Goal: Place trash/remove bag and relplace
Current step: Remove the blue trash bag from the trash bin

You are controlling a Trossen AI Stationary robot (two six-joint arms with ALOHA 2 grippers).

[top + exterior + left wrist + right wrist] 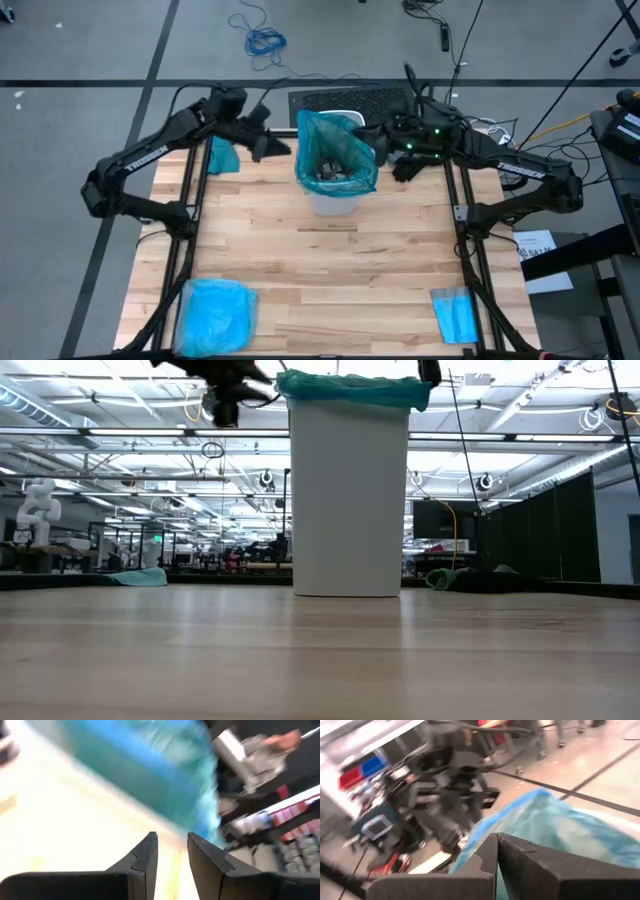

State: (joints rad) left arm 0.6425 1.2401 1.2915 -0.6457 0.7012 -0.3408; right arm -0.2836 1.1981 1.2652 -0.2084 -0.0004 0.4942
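1. Left gripper point(272, 146) reaches in w/ arm bent, just beside the bin's point(333, 203) rim; fingers apart, nothing between them.
2. Right gripper point(381, 134) at the opposite rim, clenched (whether it pinches plastic: can't tell).
3. Bag point(335, 150) lines the bin at the counter's point(330, 280) far edge; trash point(333, 170) inside.

1 bin point(333, 200), 1 bag point(345, 140), 2 arms.

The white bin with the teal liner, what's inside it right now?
Inside the white bin, the teal liner holds a heap of crumpled grey-brown scraps. Anything beneath that top layer is hidden.
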